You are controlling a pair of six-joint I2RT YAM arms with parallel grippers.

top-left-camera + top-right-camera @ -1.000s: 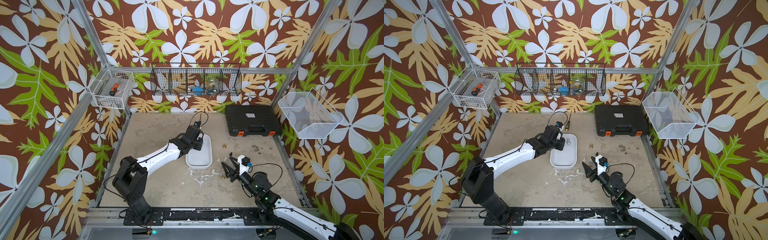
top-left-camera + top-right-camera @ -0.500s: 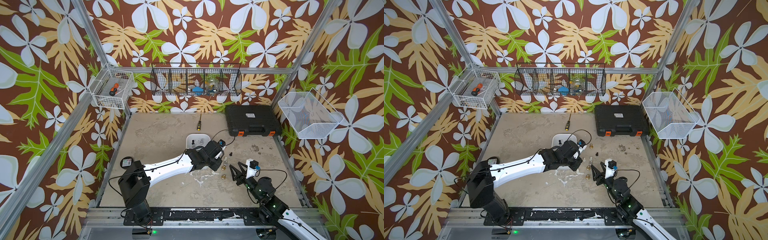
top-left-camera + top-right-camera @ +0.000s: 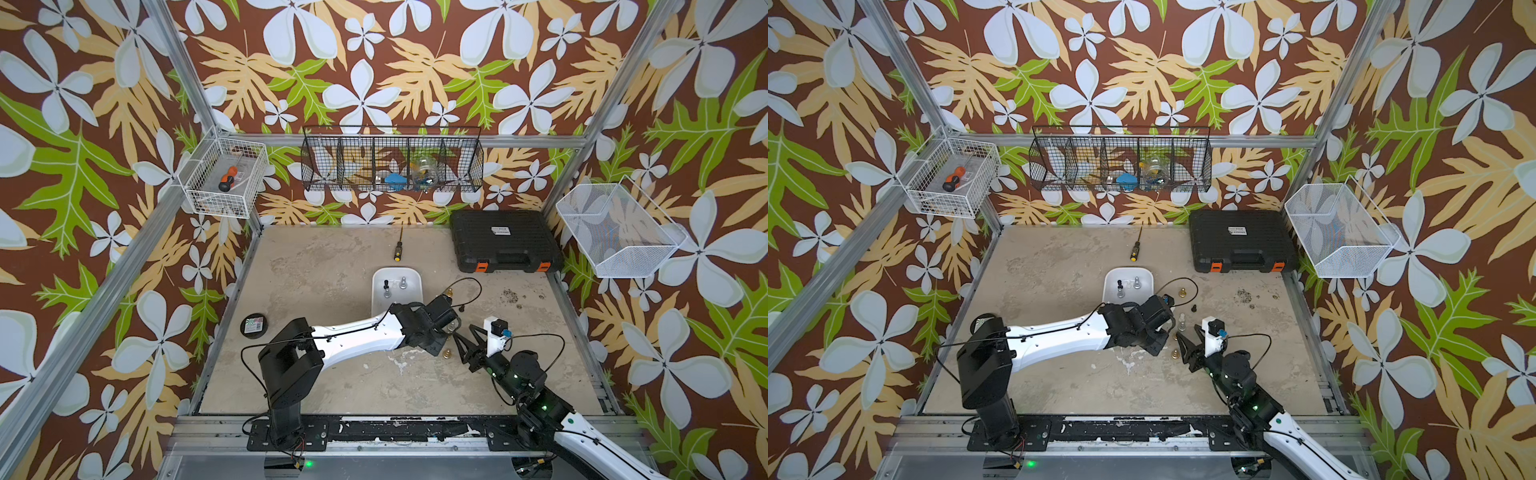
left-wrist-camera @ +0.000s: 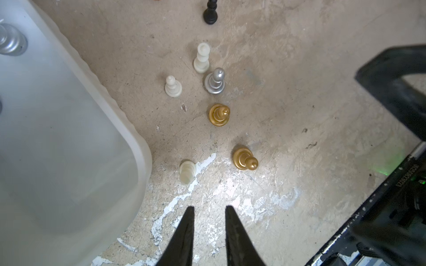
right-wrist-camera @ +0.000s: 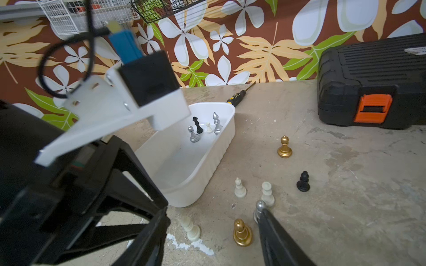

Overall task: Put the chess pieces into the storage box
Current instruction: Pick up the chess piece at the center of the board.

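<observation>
counted four chess pieces (image 5: 194,134) upright in the storage box (image 5: 214,159), far end. spotted roughly eight more out on the worktop (image 5: 345,184), right of it. caught left tool (image 4: 209,207) slightly parted, empty, above them; right tool (image 5: 212,210) spread wide, empty too.

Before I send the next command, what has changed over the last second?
The left arm swung from above the far end of the storage box to the loose chess pieces beside its near end. The left gripper hovers there, jaws narrowly apart, empty. The right gripper barely shifted, jaws wide open over those pieces. The box, screwdriver and black case stayed put.
</observation>
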